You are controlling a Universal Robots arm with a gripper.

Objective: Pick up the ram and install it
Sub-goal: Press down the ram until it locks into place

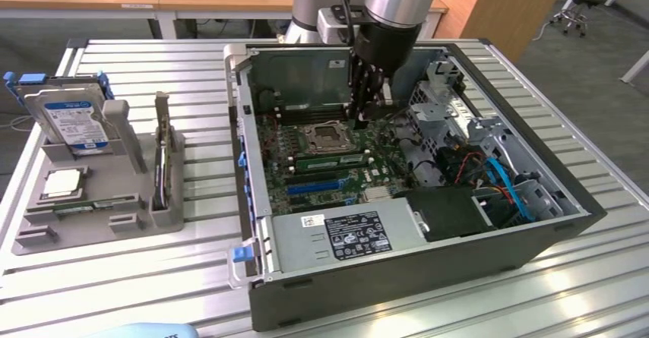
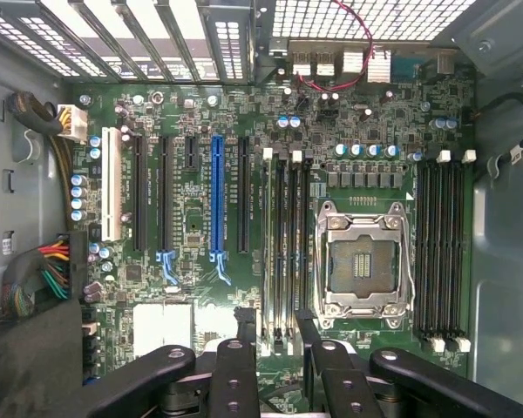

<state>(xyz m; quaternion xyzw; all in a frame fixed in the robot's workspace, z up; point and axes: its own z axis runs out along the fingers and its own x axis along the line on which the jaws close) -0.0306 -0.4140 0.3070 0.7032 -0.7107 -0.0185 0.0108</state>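
Observation:
The ram (image 1: 327, 158) is a thin green stick standing on edge in a memory slot beside the processor socket (image 1: 327, 134), inside the open computer case. In the wrist view it appears edge-on in the slot (image 2: 274, 252) that runs between my fingers. My gripper (image 1: 365, 116) hangs low over the motherboard, just behind that slot in the exterior view. Its black fingers (image 2: 244, 324) stand apart, and the gripper (image 2: 275, 326) is open with nothing held between them.
A grey tray (image 1: 102, 232) at the exterior view's left holds a blue-labelled hard drive (image 1: 71, 121), a square silver-topped chip (image 1: 63, 182) and an upright holder (image 1: 163, 163). The power supply (image 1: 345, 235) and blue and orange cables (image 1: 507, 186) crowd the case.

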